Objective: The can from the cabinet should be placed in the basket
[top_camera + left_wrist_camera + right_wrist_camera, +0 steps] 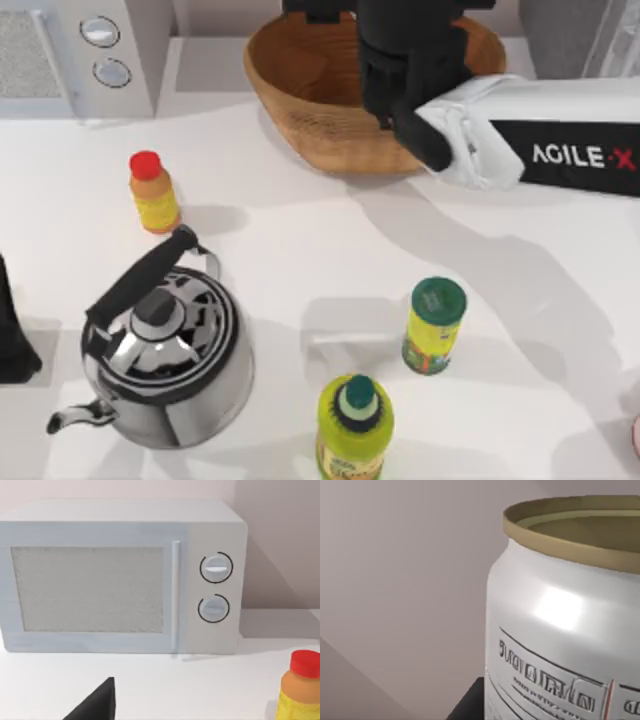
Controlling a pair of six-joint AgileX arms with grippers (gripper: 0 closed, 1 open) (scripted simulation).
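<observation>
Top view: right arm (pixel 560 140) is reaching in from the right, its dark wrist hanging over the basket (pixel 300 90) and hiding the right gripper (pixel 400 75) and part of the rim; can't tell the fingers' state from here. The basket is sitting at the back of the counter (pixel 300 240), smooth brown wood, oval, ribbed inside. The left arm (pixel 12 330) is sitting parked at the left edge, mostly cut off. A chrome kettle (pixel 165 365) and a red-capped bottle (pixel 152 192) are standing to the left.

Left wrist view: facing a white microwave (pixel 120 575); a dark tip of the left gripper (pixel 97 705) is poking in, fingers' state not readable.

Right wrist view: the can (pixel 565 625) is looming very close, cropped, smooth whitish metal with a dull gold rim. Whether the fingers are holding it, can't tell.
</observation>
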